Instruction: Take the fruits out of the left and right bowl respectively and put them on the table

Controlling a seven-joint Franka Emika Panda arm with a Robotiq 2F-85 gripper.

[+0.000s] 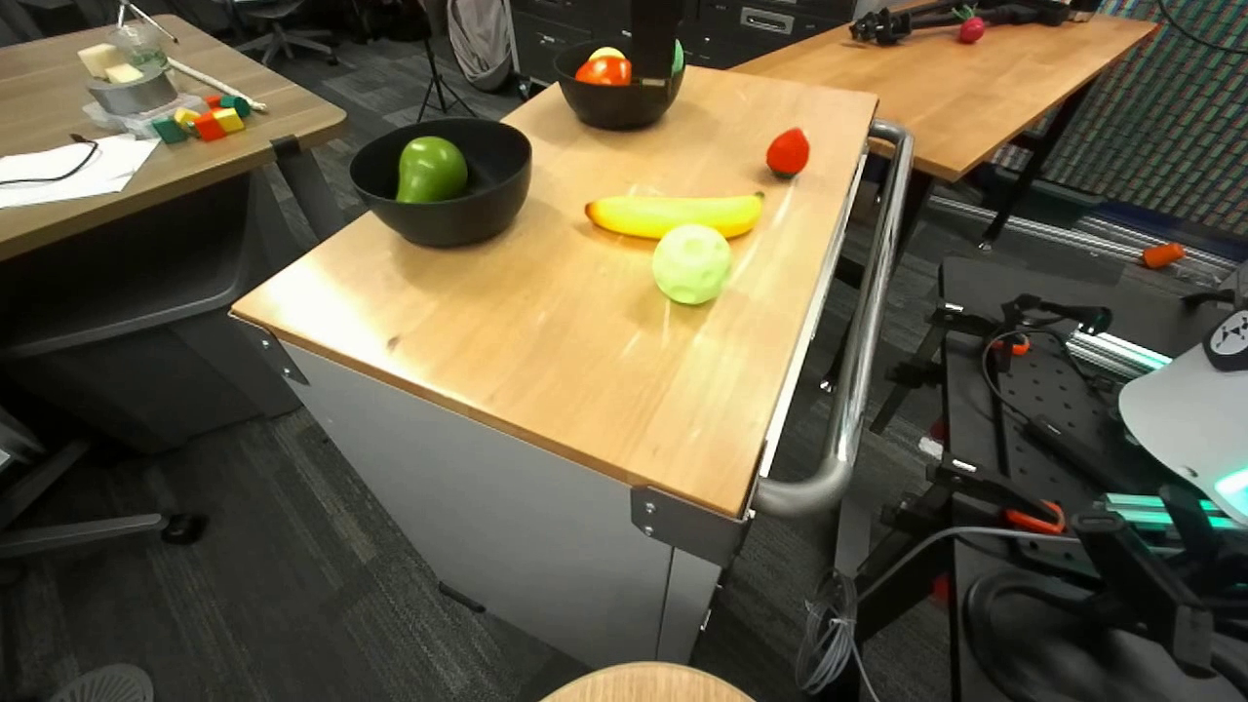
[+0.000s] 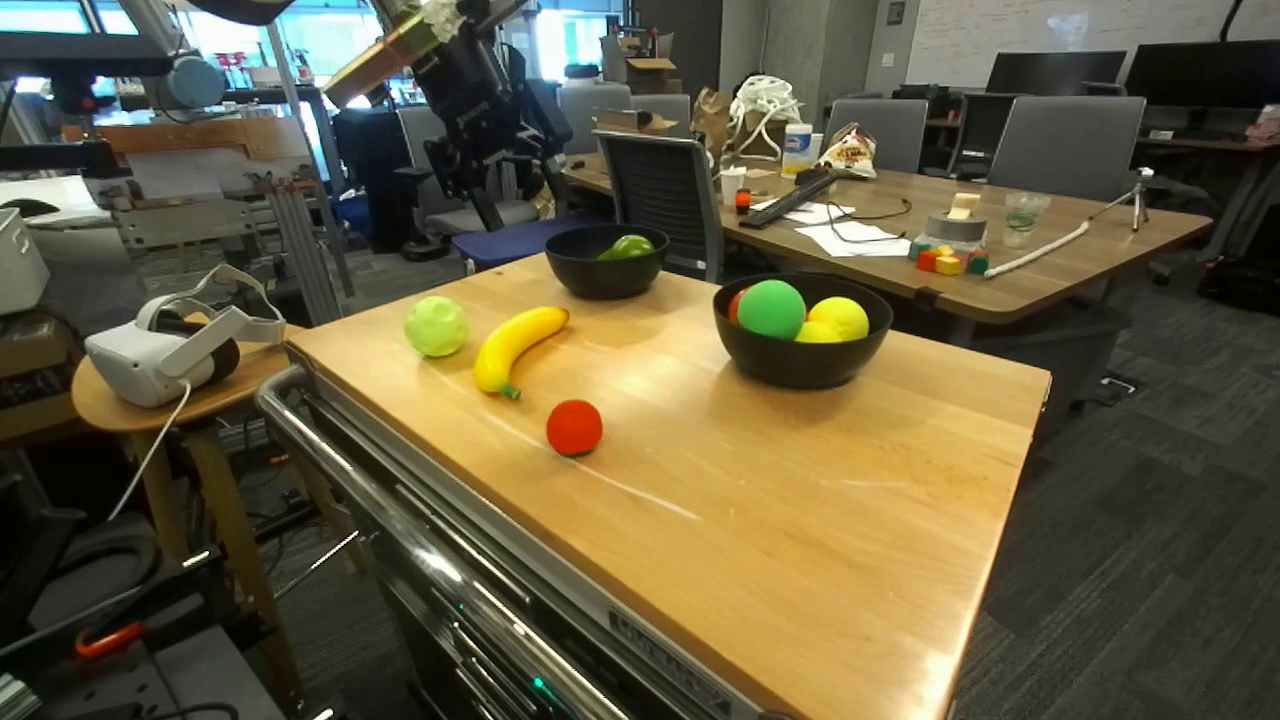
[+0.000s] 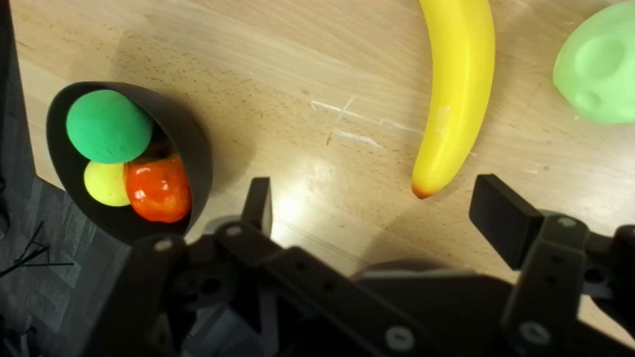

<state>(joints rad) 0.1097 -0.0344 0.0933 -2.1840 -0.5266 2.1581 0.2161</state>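
In an exterior view, the far left bowl [image 2: 595, 282] holds a green pear [image 2: 629, 247], and the right bowl [image 2: 800, 362] holds a green ball [image 2: 770, 309], yellow fruit [image 2: 840, 317] and red fruit [image 3: 158, 192]. A lime-colored ball [image 2: 437, 327], a yellow banana [image 2: 512, 345] and, nearer, a red strawberry [image 2: 574, 428] sit on the tabletop [image 2: 790, 510]. The fingers [image 3: 503, 218] are up high, spread wide apart, and they hold nothing.

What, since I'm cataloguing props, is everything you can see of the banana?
The banana is yellow, gently curved, smooth and glossy, perhaps moulded plastic. One tip is reddish-brown; the stem end looks greenish in an exterior view. The wrist view shows a small pale patch on its skin. It lies unheld on its side on the wooden tabletop, apart from the pale green ball.
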